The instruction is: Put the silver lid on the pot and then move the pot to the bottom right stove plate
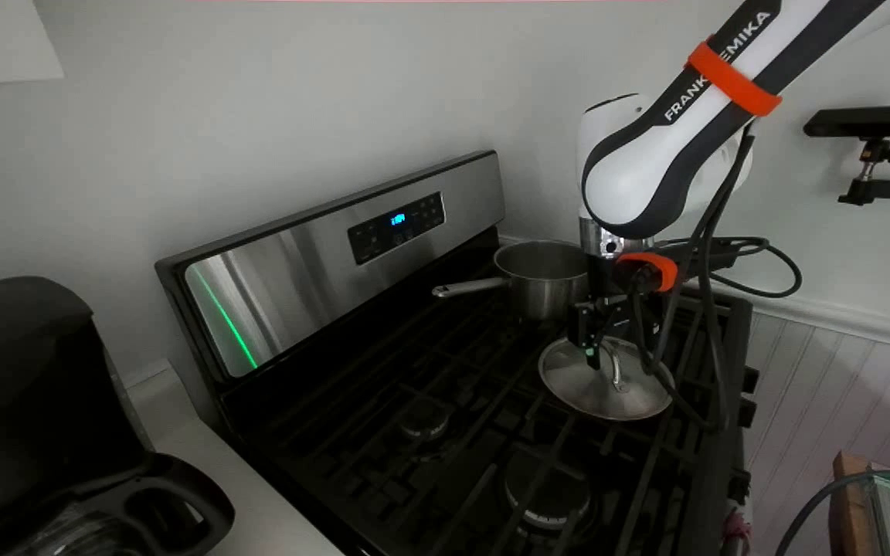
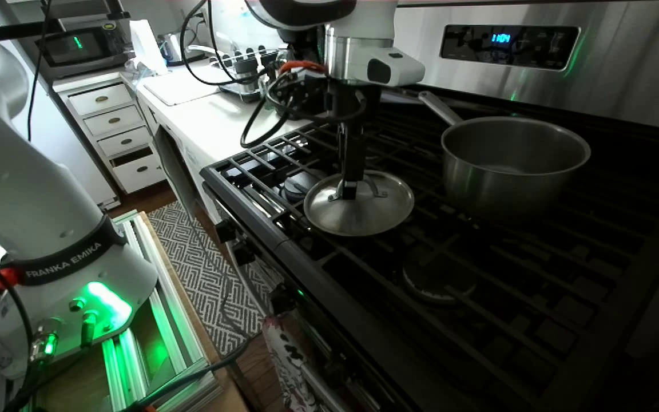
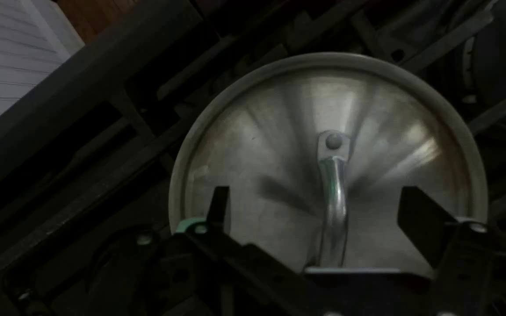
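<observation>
The silver lid (image 1: 572, 390) lies knob side up on the stove's grate, in both exterior views (image 2: 358, 220) and the wrist view (image 3: 279, 118). Its top carries an arched metal handle. My gripper (image 3: 316, 193) is open over the lid, with one finger on each side of the handle, apart from it. It also shows in both exterior views (image 1: 619, 351) (image 2: 350, 189). The pot (image 1: 541, 289) stands uncovered at the back right of the stove (image 2: 512, 189), its long handle towards the left; it is out of the wrist view. The bottom right stove plate (image 2: 438, 280) shows dimly, bare.
The left burners (image 1: 549, 494) (image 1: 423, 421) lie under the black grates. The stove's back panel (image 1: 298, 286) rises behind the pot. A black coffee maker (image 1: 20, 386) stands beside the stove. A patterned towel (image 2: 289, 366) hangs at the stove's front.
</observation>
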Robot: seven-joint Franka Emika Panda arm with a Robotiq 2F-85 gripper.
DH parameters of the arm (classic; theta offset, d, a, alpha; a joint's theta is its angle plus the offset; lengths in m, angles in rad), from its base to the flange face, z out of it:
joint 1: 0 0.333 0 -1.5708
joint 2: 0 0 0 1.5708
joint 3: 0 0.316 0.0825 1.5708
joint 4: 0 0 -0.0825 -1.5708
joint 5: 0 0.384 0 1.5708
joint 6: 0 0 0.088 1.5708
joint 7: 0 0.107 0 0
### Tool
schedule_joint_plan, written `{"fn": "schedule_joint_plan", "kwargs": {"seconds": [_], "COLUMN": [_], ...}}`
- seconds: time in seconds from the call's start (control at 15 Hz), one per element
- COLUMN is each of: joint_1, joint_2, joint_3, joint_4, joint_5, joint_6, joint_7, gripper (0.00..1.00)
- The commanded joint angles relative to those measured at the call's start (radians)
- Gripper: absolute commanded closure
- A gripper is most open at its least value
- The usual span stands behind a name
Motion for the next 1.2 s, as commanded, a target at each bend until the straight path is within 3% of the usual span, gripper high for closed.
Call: {"fn": "schedule_joint_plan", "kwargs": {"seconds": [0.0,0.07,0.73,1.13], "joint_1": [0.009,0.01,0.014,0.015], "joint_2": [0.051,0.056,0.071,0.045], "joint_3": [-0.014,-0.015,-0.017,-0.018], "joint_4": [0.034,0.039,0.066,0.067], "joint_5": [0.026,0.026,0.028,0.02], "joint_6": [0.012,0.01,-0.004,-0.017], "joint_7": [-0.01,-0.01,-0.013,-0.019], "gripper": [0.29,0.31,0.99,0.98]}}
